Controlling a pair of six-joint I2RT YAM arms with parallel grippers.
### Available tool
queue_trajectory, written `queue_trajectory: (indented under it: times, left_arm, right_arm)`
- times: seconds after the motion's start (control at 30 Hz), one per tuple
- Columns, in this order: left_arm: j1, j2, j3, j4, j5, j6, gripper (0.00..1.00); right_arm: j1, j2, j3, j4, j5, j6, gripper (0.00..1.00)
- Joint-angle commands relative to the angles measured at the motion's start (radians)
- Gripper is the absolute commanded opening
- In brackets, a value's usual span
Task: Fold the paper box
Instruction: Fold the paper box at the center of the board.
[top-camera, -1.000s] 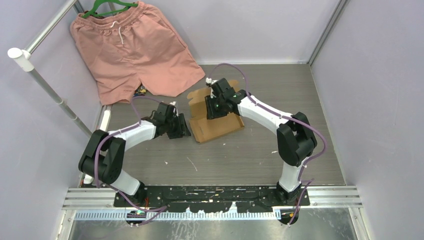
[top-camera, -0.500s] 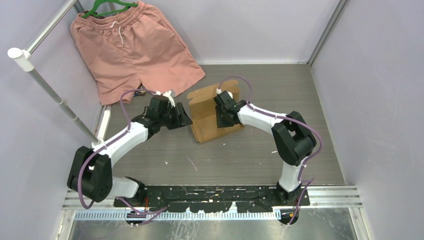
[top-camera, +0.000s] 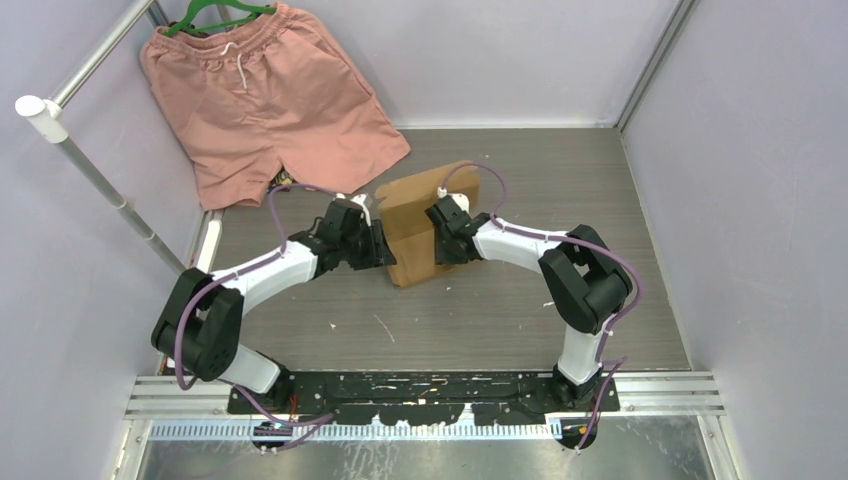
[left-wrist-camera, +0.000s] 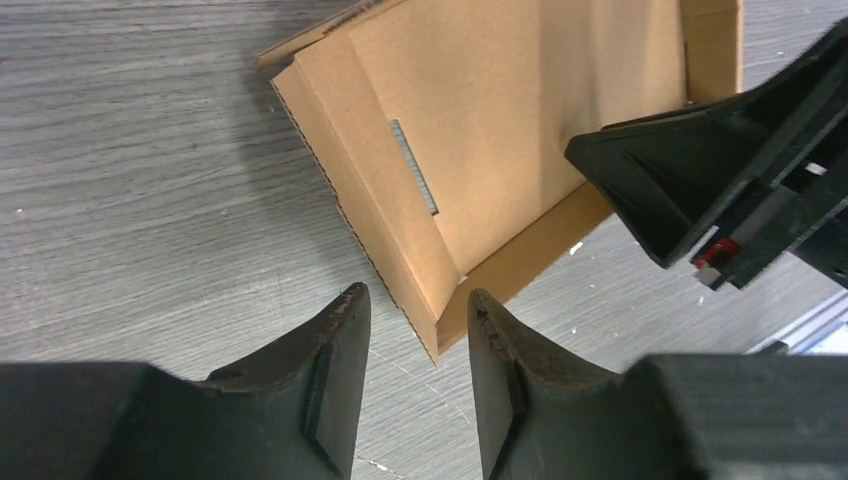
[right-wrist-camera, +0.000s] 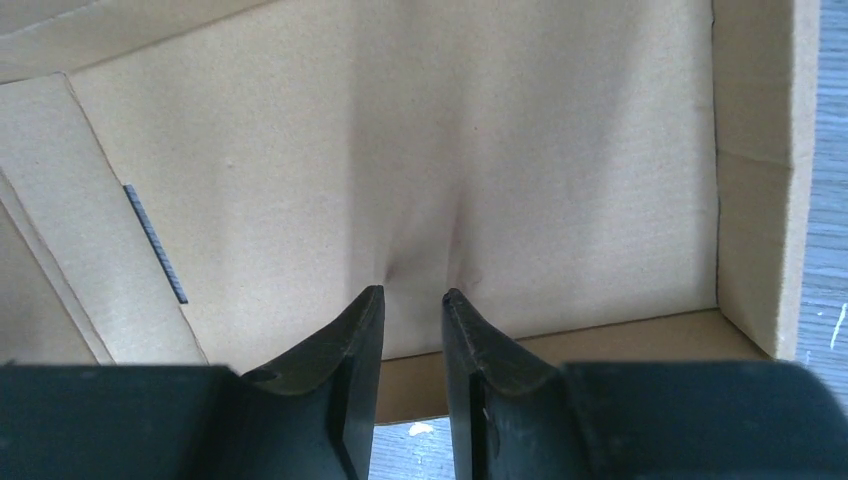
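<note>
i see the plain brown corrugated cardboard box (top-camera: 408, 205), partly folded, lying mid-way across the grey wood-grain counter (top-camera: 450, 310), just in front of the salmon-pink cloth shorts (top-camera: 270, 100). my left hand (left-wrist-camera: 412, 300) sits at the box's near left corner with its fingers apart and nothing between them; the corner lies just beyond the tips. my right hand (right-wrist-camera: 412, 297) has its fingers narrowly apart, tips pressed against the box's flat panel, which dimples there.
</note>
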Motion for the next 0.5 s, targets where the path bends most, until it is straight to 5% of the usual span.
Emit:
queue_trajectory:
  times: [0.0,0.27,0.47]
  left_arm:
    - [-0.010,0.030,0.029,0.058,-0.082,0.015,0.39]
    - [-0.013,0.089,0.046,0.007,-0.166,0.040,0.29]
    - [-0.016,-0.011,0.067,-0.099,-0.246,0.056,0.34]
  right_arm:
    - [0.006,-0.031,0.053,0.033,0.022,0.012,0.34]
    - [0.017,-0.015,0.046,0.039,0.005,0.029,0.34]
    - [0.017,-0.003,0.045,0.034,0.000,0.028,0.34]
